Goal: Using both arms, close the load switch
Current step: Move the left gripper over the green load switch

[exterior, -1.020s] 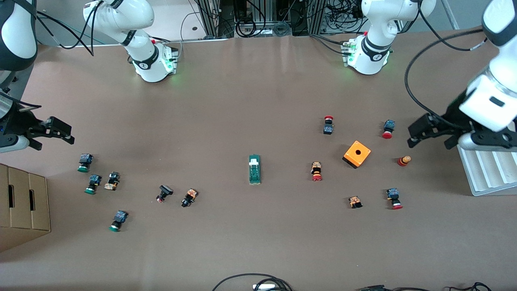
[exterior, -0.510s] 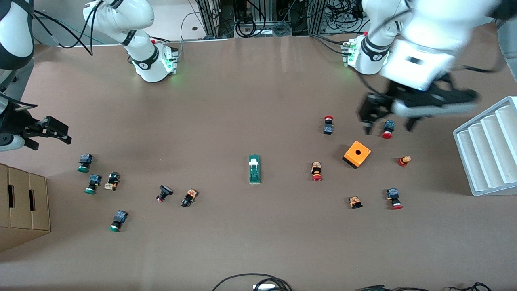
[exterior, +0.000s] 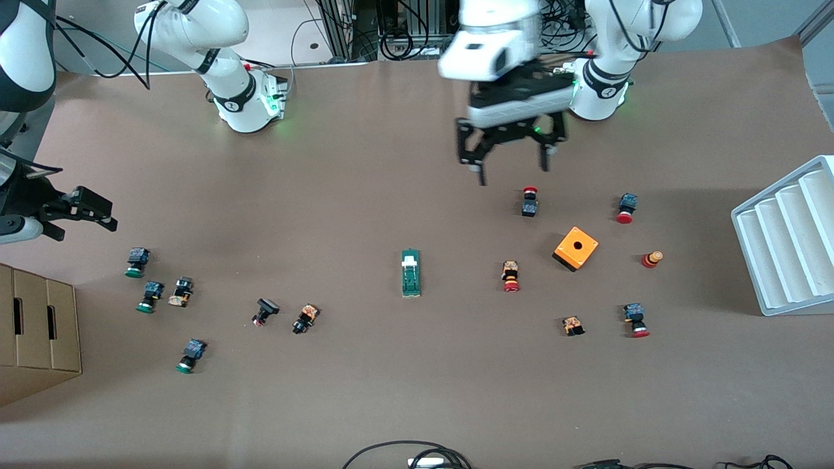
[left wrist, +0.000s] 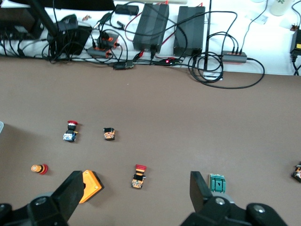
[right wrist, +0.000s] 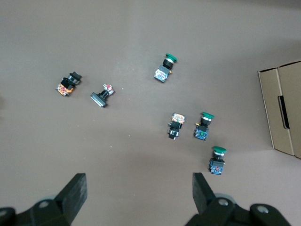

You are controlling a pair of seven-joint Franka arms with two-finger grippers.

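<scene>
1. Right gripper [exterior: 81, 212], black two-finger type on a white jointed arm, hangs over the table's edge at the right arm's end, above a brown cardboard box [exterior: 36, 329]. Jaws spread wide, nothing between them; the right wrist view shows both fingers [right wrist: 75, 190] well apart over bare table.
2. A loose group of small green-capped push-buttons [exterior: 137, 262] lies on the brown table [exterior: 365, 182] toward the right arm's end. A black-bodied button [exterior: 264, 311] and an orange-and-black one [exterior: 305, 318] lie further toward the middle.
3. Load switch [exterior: 410, 273], a narrow dark-green rectangular block with a white lever piece, lies flat near the table's centre, long axis running toward the front camera, the white piece at the end farther from the camera. Nothing touches it. In the left wrist view only its end [left wrist: 217, 182] shows beside a finger.
4. Left gripper [exterior: 511, 169], same black type, is in the air over bare table near the left arm's base, just beside a red-capped push-button [exterior: 530, 201]. Jaws wide apart, empty.
5. An orange cube box with a round hole [exterior: 576, 248] sits toward the left arm's end, with more red-capped buttons [exterior: 510, 276] scattered around it.
6. A white ridged plastic tray [exterior: 785, 238] rests at the table's edge at the left arm's end.
</scene>
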